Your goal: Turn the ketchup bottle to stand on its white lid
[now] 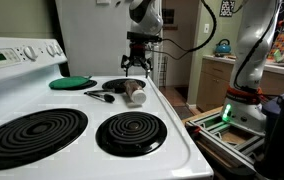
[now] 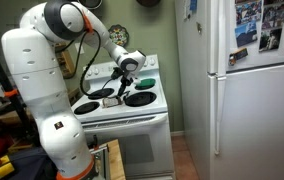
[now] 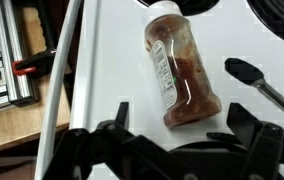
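Observation:
The ketchup bottle (image 3: 177,70) lies on its side on the white stove top, with a pale label along its body. Its white lid (image 3: 162,8) points to the top edge of the wrist view. The bottle also shows small in an exterior view (image 1: 133,92), lying near the stove's right edge. My gripper (image 3: 177,120) is open and empty, hovering above the bottle's base end, fingers on either side and not touching. It hangs above the bottle in both exterior views (image 1: 136,66) (image 2: 125,75).
A black utensil (image 3: 267,85) lies right of the bottle; it shows near a back burner (image 1: 102,95). A green lid (image 1: 71,82) sits on the back burner. Two coil burners (image 1: 130,130) are at the front. The stove's edge (image 3: 67,80) is to the left. A fridge (image 2: 247,90) stands beside the stove.

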`<state>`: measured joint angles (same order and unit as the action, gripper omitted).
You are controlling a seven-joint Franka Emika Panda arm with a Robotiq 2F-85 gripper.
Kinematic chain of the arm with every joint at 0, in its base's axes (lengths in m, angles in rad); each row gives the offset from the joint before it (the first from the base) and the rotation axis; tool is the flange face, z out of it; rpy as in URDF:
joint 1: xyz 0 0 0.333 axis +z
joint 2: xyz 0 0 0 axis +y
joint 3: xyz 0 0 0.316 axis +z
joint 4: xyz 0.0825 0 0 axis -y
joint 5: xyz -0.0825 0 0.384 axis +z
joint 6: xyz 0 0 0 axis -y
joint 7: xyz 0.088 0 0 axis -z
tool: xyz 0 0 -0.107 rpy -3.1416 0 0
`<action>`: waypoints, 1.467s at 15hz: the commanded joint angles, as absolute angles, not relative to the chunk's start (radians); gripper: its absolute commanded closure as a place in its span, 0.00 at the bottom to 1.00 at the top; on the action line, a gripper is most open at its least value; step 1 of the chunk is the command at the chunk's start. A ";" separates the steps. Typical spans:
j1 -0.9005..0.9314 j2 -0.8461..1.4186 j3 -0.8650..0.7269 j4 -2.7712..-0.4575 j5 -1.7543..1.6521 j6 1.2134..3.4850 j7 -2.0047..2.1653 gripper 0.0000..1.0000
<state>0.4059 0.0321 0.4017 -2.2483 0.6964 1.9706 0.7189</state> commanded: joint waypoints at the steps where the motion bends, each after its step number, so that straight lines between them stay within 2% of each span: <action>1: 0.396 0.083 0.392 -2.220 0.750 1.948 0.641 0.00; 7: 0.393 0.180 0.381 -2.160 0.850 1.915 0.613 0.00; 22: 0.411 0.362 0.334 -2.049 0.829 1.744 0.673 0.00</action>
